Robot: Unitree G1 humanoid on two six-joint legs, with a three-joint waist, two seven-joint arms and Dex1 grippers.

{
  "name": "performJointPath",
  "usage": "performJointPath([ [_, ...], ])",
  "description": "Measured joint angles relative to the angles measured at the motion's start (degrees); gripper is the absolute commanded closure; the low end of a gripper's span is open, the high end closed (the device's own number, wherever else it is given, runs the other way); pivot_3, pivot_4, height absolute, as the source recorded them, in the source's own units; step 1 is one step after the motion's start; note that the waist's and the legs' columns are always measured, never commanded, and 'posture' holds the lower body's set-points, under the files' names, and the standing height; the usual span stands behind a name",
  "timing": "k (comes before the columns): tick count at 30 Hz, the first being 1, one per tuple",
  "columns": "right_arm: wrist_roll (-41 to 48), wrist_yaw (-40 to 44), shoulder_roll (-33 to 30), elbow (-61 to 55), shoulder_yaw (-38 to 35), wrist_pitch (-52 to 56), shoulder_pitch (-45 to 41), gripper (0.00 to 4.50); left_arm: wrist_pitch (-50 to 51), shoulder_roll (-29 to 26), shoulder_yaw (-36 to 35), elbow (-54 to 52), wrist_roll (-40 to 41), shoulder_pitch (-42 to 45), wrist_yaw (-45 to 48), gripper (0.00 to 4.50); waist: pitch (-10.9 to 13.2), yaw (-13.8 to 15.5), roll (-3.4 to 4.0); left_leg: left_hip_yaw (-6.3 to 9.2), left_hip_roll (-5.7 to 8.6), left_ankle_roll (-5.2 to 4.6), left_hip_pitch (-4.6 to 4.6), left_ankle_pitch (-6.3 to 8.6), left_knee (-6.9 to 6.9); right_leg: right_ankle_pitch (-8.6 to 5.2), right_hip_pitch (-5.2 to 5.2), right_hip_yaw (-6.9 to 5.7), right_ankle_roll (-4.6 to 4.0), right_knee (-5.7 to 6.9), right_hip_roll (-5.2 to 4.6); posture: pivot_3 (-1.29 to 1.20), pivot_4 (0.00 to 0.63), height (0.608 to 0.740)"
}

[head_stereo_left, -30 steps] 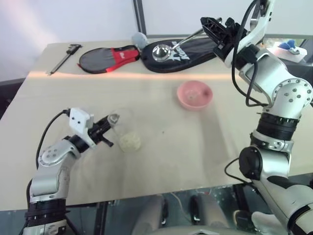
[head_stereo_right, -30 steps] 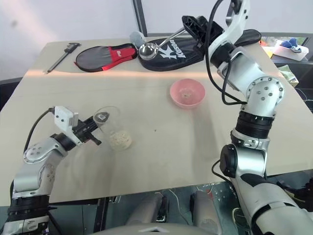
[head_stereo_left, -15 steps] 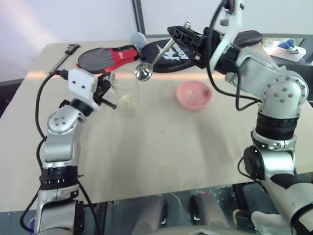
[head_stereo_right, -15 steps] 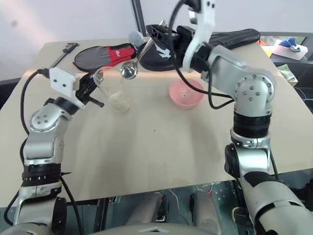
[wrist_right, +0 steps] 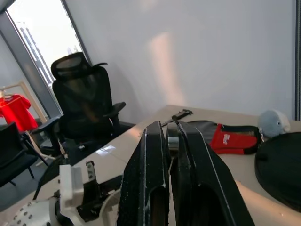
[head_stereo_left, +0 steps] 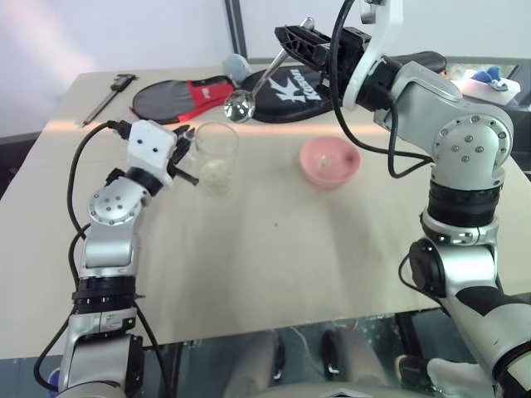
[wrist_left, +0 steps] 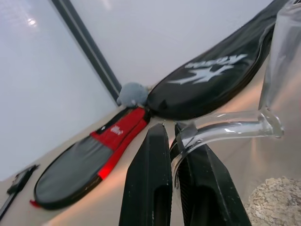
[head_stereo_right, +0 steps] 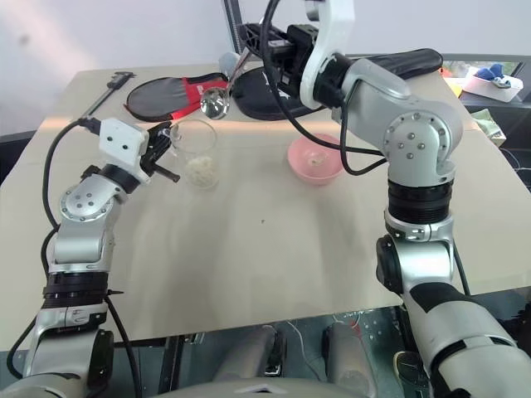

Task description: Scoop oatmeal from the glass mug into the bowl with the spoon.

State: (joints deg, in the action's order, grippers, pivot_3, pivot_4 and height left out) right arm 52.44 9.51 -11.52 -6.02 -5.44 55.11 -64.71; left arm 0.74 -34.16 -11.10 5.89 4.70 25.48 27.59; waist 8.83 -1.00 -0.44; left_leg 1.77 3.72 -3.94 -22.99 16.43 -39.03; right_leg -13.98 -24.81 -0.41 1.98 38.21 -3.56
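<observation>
**Mug lifted, spoon brought over its mouth**

Your left claw (head_stereo_left: 184,154), clamped on the handle, has raised the mug (head_stereo_left: 215,155) off the desk (head_stereo_left: 274,249) and toward the back; the oats (head_stereo_left: 216,172) sit in its bottom. Your right claw (head_stereo_left: 292,41), shut on the spoon (head_stereo_left: 241,103), has swung left, so the head now hangs just above the rim, ready to dip. The bowl (head_stereo_left: 330,161) waits to the right. Racket cases (head_stereo_left: 187,98) and a caliper (head_stereo_left: 109,97) lie behind, clear of your path.
</observation>
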Motion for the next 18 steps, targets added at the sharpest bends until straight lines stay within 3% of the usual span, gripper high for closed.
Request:
performJointPath([
  [10,-6.4,3.5,3.0,2.9,5.8,-1.8,1.3,4.50,0.1,0.9,1.2,1.1,-1.1,3.7,-1.5,4.41,0.0,0.0,0.00,0.01,0.02,0.00,-0.01,0.00,-0.01,0.00,0.00,-0.01,0.00,0.00,0.00,0.00,0.150,0.740],
  [18,-22.9,10.2,2.0,6.0,19.1,-13.2,2.7,4.50,-1.2,2.1,3.1,1.1,-2.5,4.0,-2.8,4.41,0.0,-0.2,0.00,0.02,0.03,0.01,0.00,0.00,-0.02,0.00,-0.01,-0.03,0.00,0.01,0.01,0.00,0.150,0.740],
])
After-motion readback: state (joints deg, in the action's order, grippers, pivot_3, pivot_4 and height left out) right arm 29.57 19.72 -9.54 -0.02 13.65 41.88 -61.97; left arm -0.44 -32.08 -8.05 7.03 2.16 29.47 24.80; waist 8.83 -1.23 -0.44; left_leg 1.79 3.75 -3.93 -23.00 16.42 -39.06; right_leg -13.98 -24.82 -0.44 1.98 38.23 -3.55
